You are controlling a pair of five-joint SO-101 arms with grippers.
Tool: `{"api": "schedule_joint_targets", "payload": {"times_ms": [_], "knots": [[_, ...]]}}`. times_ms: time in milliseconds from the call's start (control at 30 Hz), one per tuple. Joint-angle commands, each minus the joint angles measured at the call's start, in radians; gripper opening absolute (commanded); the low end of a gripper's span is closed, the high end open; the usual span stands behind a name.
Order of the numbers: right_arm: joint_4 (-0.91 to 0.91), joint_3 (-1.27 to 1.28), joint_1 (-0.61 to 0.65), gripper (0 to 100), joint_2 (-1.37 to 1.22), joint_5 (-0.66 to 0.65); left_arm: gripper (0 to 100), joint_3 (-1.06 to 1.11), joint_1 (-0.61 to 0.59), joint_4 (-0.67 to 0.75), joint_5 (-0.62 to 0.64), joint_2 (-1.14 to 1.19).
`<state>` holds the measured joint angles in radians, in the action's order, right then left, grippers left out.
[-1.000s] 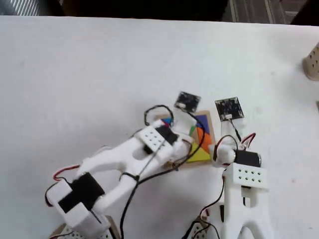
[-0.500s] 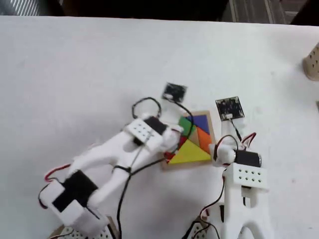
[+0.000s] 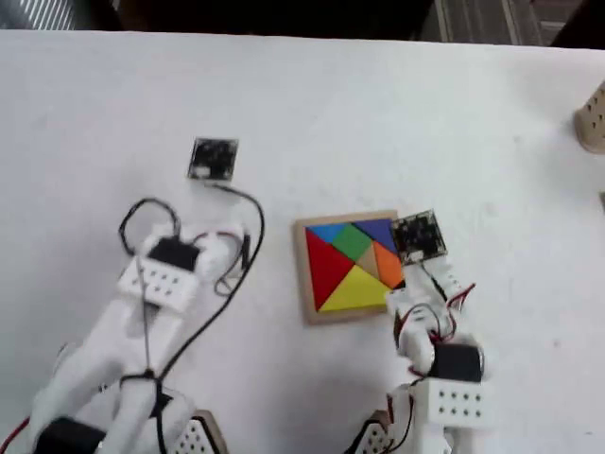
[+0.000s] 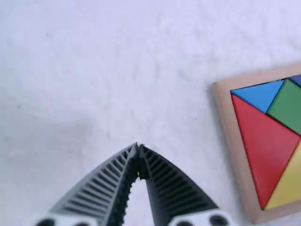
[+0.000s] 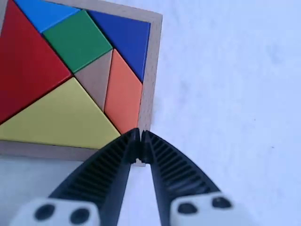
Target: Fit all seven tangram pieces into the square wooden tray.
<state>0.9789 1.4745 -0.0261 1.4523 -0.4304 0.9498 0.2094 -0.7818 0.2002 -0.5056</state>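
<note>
Your left arm (image 3: pixel 142 303) angles up from the near left in the high view, and your left gripper (image 4: pixel 138 149) points down with its fingers (image 4: pixel 108 183) pressed together at the tips, holding nothing. Your right arm (image 3: pixel 440 369) stands at the near right and reaches straight ahead. Your right gripper (image 5: pixel 140 136) is likewise closed tip to tip, with nothing between its two ribbed dark fingers.

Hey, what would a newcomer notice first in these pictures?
The square wooden tray near centre, packed with bright tangram pieces, the red triangle and yellow triangle largest. The right gripper sits shut at the tray's corner; the left gripper is shut over bare table beside the tray.
</note>
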Motion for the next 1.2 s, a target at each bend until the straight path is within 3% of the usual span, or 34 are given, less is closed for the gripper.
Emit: {"api": "schedule_joint_targets", "payload": {"times_ms": [0, 200, 500, 567, 700, 900, 1167], "knots": [[0.07, 0.046, 0.015, 1.8, 0.237, -0.037, 2, 0.195, -0.067, 0.061, -0.12, -0.232], [0.176, 0.101, 0.131, 2.0, 0.329, -0.029, 2, 0.402, -0.208, 0.052, -0.129, -0.507], [0.3, 0.149, 0.173, 2.1, 0.297, -0.028, 2, 0.713, -0.346, 0.032, -0.365, -0.981], [0.275, 0.198, 0.173, 1.8, 0.297, -0.028, 2, 0.752, -0.348, -0.031, -0.381, -1.098], [0.259, 0.216, 0.18, 1.8, 0.297, -0.035, 2, 0.744, -0.351, -0.316, -0.385, -1.305], [0.257, 0.216, 0.177, 1.8, 0.297, -0.035, 2, 0.743, -0.467, -0.37, -0.382, -1.31], [0.257, 0.216, 0.177, 1.8, 0.297, -0.035, 2, 0.743, -0.47, -0.437, -0.384, -1.308]]}}
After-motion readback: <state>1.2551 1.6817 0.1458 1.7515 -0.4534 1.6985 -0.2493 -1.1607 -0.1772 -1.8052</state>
